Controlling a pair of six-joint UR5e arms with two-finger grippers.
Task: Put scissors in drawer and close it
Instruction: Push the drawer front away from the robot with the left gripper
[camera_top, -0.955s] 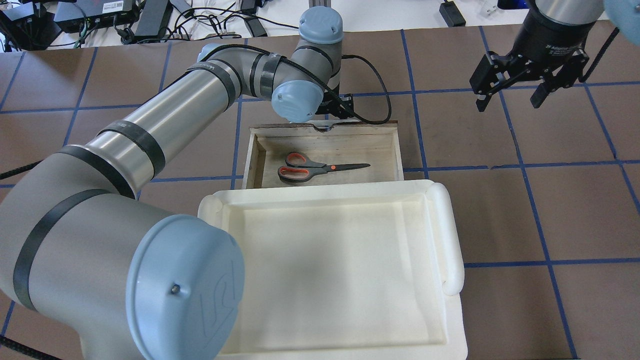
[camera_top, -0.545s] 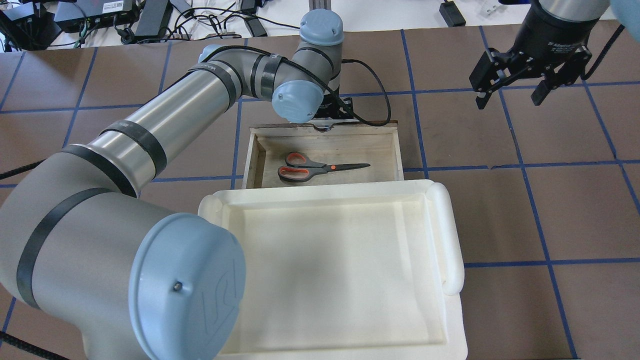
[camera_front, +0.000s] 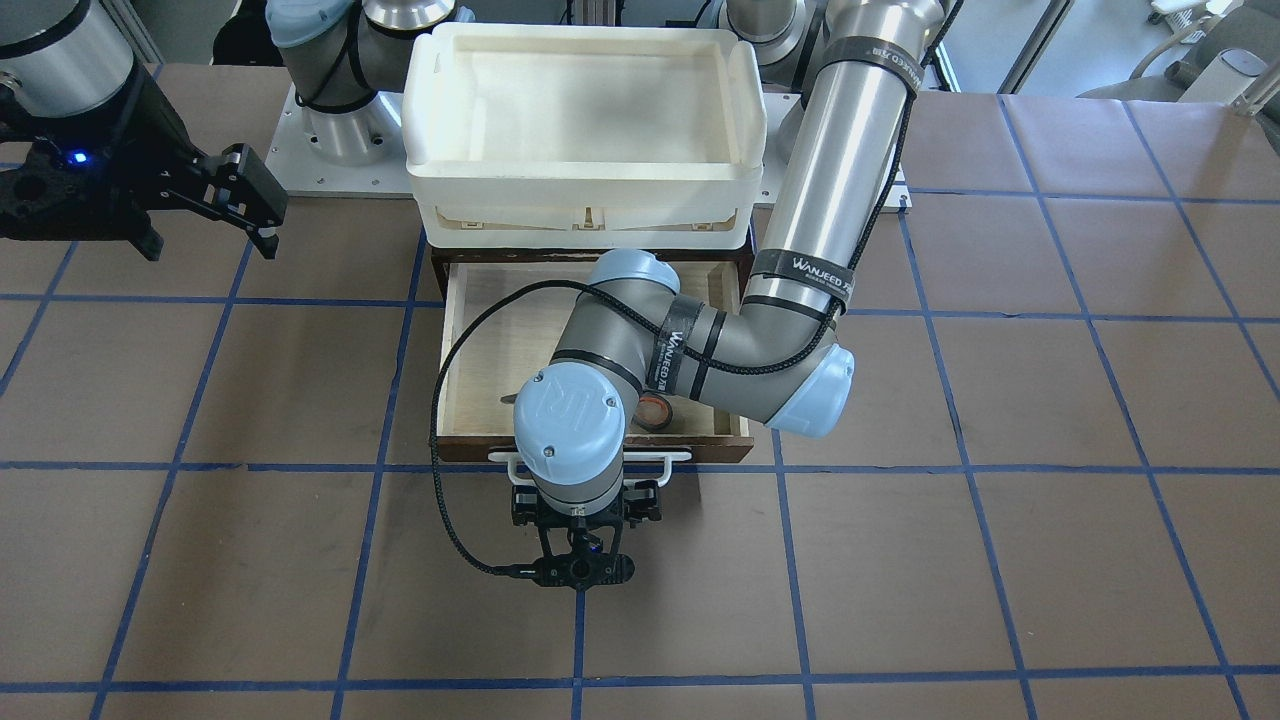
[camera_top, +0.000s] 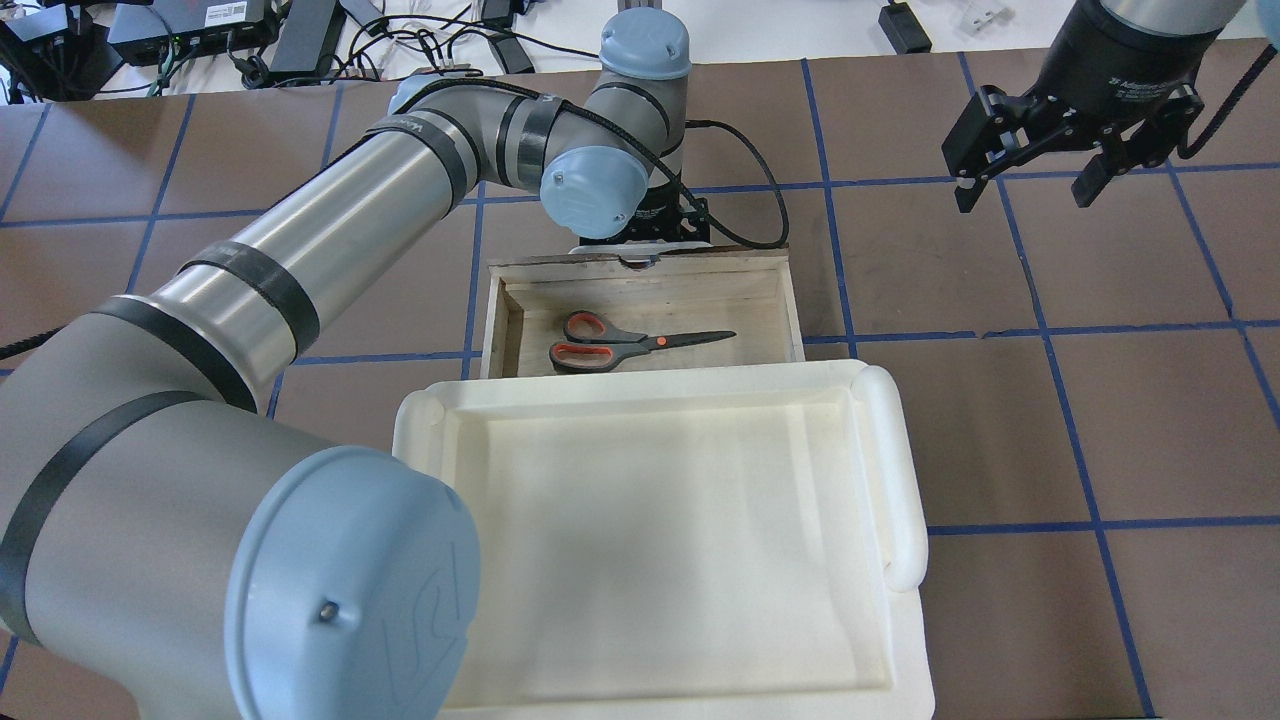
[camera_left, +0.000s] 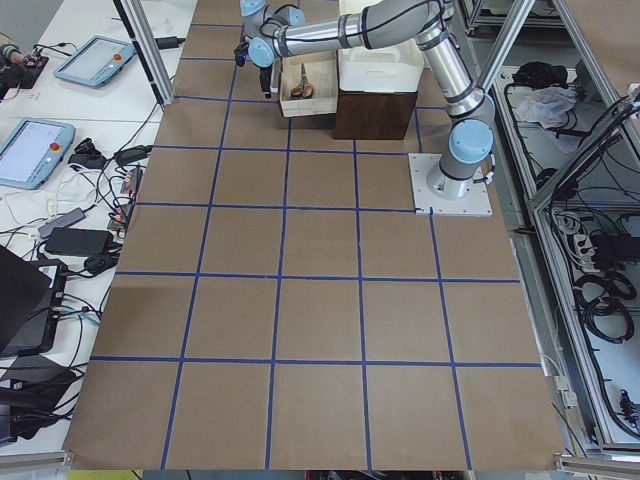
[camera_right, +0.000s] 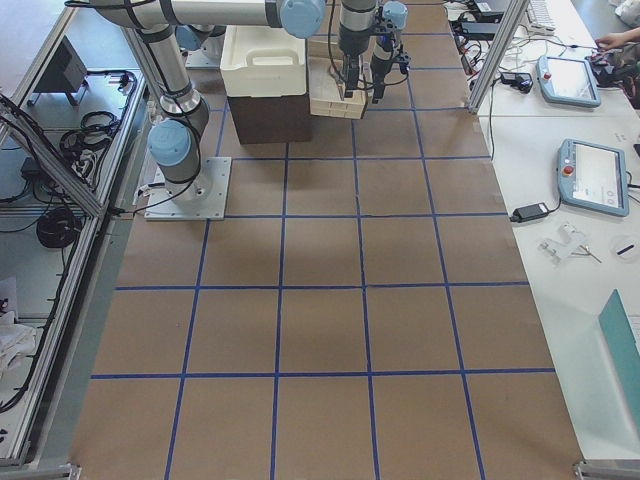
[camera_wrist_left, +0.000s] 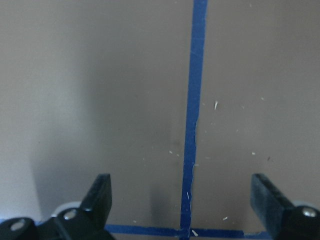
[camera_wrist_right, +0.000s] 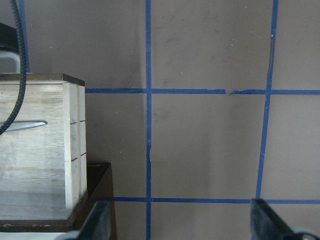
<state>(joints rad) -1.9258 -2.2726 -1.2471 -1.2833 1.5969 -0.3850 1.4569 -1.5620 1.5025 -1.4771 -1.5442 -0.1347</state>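
The scissors (camera_top: 640, 343), grey handles lined orange-red, lie flat in the open wooden drawer (camera_top: 700, 295); in the front view only one loop (camera_front: 655, 410) shows under my left arm. My left gripper (camera_wrist_left: 181, 185) hangs just beyond the drawer's dark front panel, over the white bar handle (camera_front: 672, 457). Its fingers (camera_wrist_left: 102, 187) are spread wide with only brown table and blue tape between them. My right gripper (camera_top: 1025, 197) is open and empty, high and off to the right of the drawer. Its wrist view shows the drawer's side wall (camera_wrist_right: 72, 155).
A large white plastic tray (camera_top: 900, 470) sits on the dark brown cabinet (camera_left: 375, 115) that the drawer slides out of. My left arm's elbow and forearm (camera_front: 840, 170) span the drawer. A black cable (camera_front: 445, 520) loops beside the handle. Brown table with blue tape lines surrounds it.
My left wrist has shifted slightly towards the drawer front, and the drawer with the scissors has shifted a little with it. My right gripper has drifted slightly up and away.
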